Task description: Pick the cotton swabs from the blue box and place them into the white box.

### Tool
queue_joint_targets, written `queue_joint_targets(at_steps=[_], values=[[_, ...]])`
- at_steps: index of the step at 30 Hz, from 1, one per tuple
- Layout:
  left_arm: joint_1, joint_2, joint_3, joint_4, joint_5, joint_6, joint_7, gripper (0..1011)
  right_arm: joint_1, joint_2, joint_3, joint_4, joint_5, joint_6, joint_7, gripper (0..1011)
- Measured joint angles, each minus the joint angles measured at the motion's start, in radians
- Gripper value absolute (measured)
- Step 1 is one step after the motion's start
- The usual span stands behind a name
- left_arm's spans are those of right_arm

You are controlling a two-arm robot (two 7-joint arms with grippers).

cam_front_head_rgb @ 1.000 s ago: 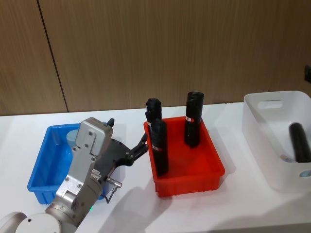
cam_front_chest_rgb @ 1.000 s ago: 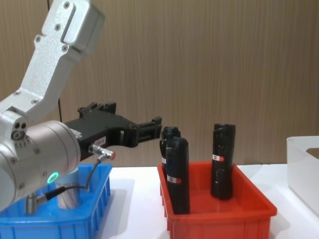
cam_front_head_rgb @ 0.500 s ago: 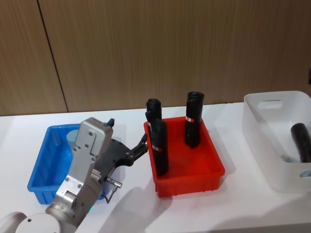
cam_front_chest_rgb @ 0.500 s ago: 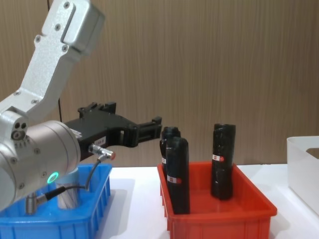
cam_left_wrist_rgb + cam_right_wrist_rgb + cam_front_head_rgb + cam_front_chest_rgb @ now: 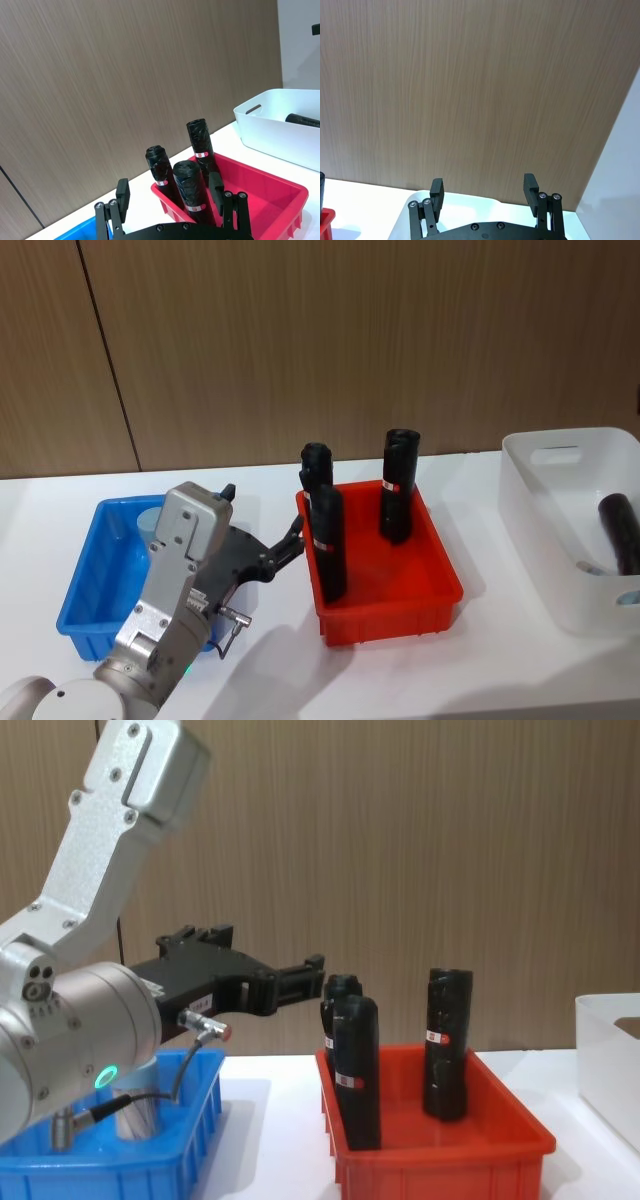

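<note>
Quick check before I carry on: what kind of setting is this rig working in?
Probably a lab or demo bench rather than a real workplace: a plain white table against a wood-panel wall, with just three sorting bins set out, the blue box, a red bin of black rolls, and the white box.

light: bright, even, from overhead | shadows: soft, short, on the white table [image 5: 400, 670] beside the red bin [image 5: 385, 615] | glare: none | focus: sharp in the head view; near left arm [image 5: 70, 1020] slightly soft in the chest view
</note>
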Motion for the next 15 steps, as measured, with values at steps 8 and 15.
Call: queue_joint_targets(at_steps=[8, 15], values=[[0.0, 0.0, 0.0, 0.0, 0.0, 0.0, 0.0, 1000, -0.004, 0.001, 0.001, -0.005, 0.0, 0.001, -0.002, 1001], [0.0, 0.0, 0.0, 0.0, 0.0, 0.0, 0.0, 1000, -0.005, 0.001, 0.002, -0.006, 0.0, 0.001, -0.003, 1001]])
